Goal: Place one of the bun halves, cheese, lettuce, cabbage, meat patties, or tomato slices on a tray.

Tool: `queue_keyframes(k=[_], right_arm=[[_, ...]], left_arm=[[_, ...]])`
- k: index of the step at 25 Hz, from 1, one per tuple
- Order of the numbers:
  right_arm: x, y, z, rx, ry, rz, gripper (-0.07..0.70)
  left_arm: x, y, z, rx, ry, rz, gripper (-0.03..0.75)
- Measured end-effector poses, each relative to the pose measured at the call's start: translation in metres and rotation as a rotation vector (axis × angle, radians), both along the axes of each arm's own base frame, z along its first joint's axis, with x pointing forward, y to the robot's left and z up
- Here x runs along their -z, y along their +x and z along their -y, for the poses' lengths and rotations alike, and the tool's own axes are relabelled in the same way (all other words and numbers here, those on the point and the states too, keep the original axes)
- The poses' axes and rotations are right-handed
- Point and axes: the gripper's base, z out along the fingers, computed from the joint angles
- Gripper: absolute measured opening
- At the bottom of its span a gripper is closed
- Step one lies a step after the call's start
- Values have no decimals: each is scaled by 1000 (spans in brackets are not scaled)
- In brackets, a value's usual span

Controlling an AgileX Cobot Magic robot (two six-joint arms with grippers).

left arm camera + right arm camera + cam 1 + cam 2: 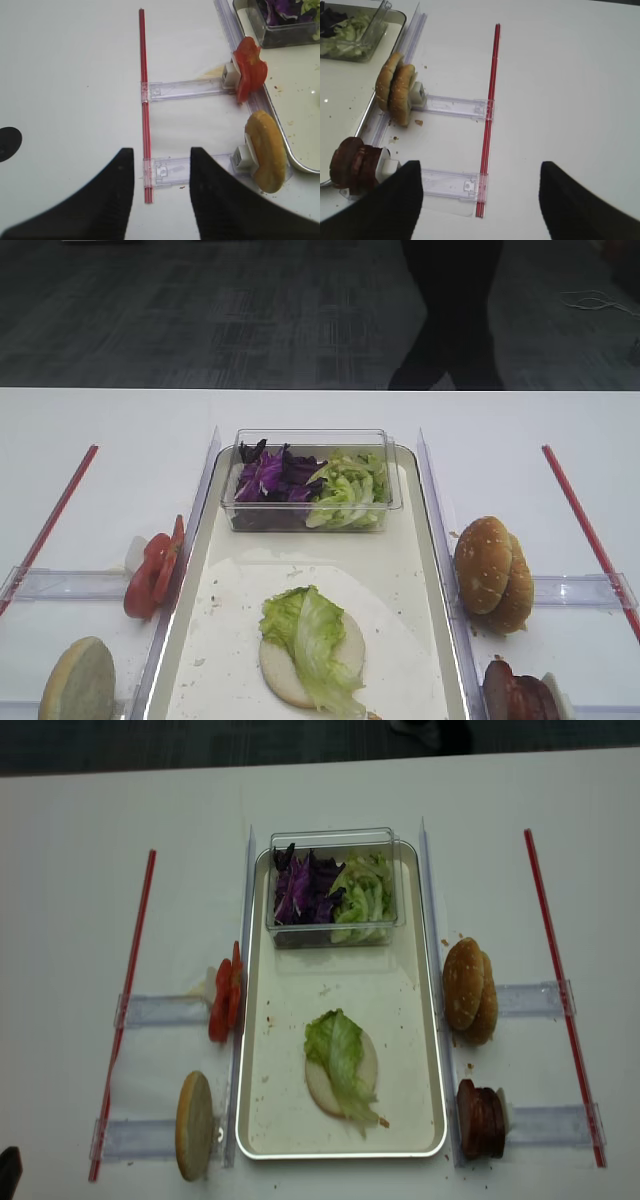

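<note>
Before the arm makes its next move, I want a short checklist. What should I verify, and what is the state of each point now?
1. Pale round bun half lies flat on the long cream-white tray: ok.
2. Light green ruffled lettuce leaf sits on that bun half: ok, though it hangs over the near edge.
3. Right gripper is open and empty, its black fingers wide apart: ok.
4. Left gripper holds nothing; gap between its fingers shows: ok.
5. Reddish-brown meat patties stand in their clear holder right of the tray, within sight of the right wrist camera: ok.
6. Bright red tomato slices stand left of the tray: ok.
</note>
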Motion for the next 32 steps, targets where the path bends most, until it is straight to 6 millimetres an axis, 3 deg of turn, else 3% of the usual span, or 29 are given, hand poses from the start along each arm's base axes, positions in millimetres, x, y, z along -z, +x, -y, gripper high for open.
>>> queue_keyframes(k=[32], right_arm=[[5, 8, -1, 0, 1, 36, 492]], left_arm=[[0, 0, 0, 0, 0, 0, 284]])
